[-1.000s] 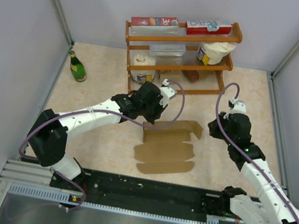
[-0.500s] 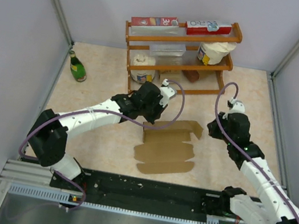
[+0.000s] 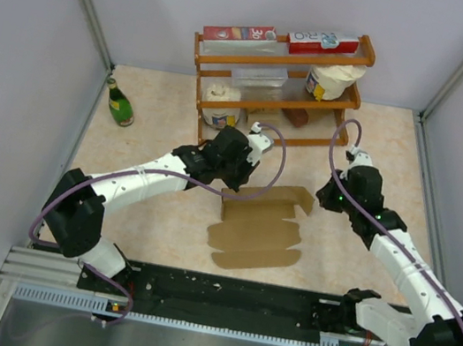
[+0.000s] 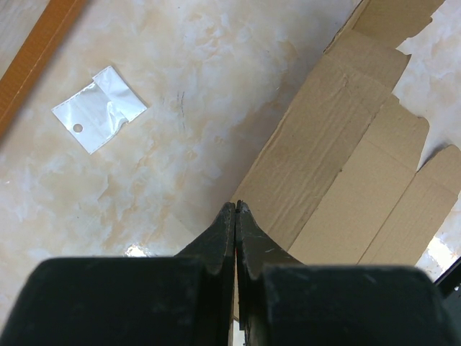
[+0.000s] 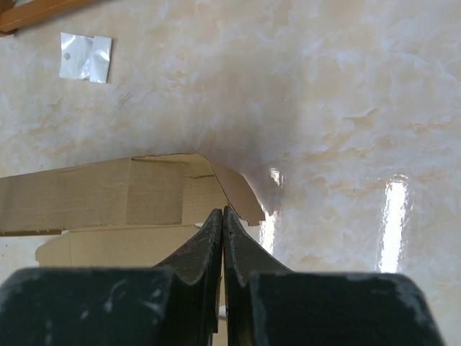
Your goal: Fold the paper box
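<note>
Your right arm has swung forward and inward over the last second, bringing the right hand point(image 5: 222, 213) up to the far-right flap of the paper box point(image 3: 259, 227). Your left arm and the sheet itself have not shifted. The paper box is a plain brown, flat die-cut cardboard sheet with rounded tabs and notches. It lies on the glossy beige marbled worktop point(image 3: 150, 123) between the 2 arms, in front of the orange wooden rack point(image 3: 278, 60). Its farthest panel looks tilted up off the worktop along a crease, and the flap at its right end curls upward.

Both hands have their fingers pressed together and grip nothing. The left hand point(image 4: 235, 207) points its tips at the sheet's far-left corner, right at the edge; whether it touches, I cannot tell.

The step in hand looks like raising that far panel. To do it well, use the closed tips as wedges. Slide them low under the edge from both ends, lift evenly so the fold follows the scored crease, and keep the near panels flat. The cardboard is thin, matte and fibrous, so it should bend readily but spring back, and the polished worktop may let it skate away. A small clear plastic bag point(image 4: 99, 108) lies well apart from the sheet, near the rack's foot.
</note>
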You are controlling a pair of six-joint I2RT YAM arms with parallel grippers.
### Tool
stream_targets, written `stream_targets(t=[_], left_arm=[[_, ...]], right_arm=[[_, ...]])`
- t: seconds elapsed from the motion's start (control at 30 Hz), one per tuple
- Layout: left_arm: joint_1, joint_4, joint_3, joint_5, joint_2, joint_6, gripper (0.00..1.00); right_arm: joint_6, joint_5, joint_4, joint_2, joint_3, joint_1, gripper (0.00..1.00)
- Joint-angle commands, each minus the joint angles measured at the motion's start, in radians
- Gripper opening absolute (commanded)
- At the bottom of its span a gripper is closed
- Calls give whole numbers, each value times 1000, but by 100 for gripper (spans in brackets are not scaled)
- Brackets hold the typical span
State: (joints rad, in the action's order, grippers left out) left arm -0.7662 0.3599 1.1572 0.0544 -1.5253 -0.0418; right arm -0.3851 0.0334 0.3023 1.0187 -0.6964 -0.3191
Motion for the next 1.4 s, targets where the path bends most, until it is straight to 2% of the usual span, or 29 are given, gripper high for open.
stream_targets(t=[0.0, 0.6, 1.37], left_arm=[[5, -21, 13, 5, -7, -4, 0], [5, -13, 22, 45, -47, -7, 0], [5, -1, 30, 82, -87, -7, 0]], right_arm=[[-1, 43, -12, 34, -52, 9, 0], [-67, 201, -183, 192, -43, 11, 0], [-69, 275, -226, 323, -58, 9, 0]])
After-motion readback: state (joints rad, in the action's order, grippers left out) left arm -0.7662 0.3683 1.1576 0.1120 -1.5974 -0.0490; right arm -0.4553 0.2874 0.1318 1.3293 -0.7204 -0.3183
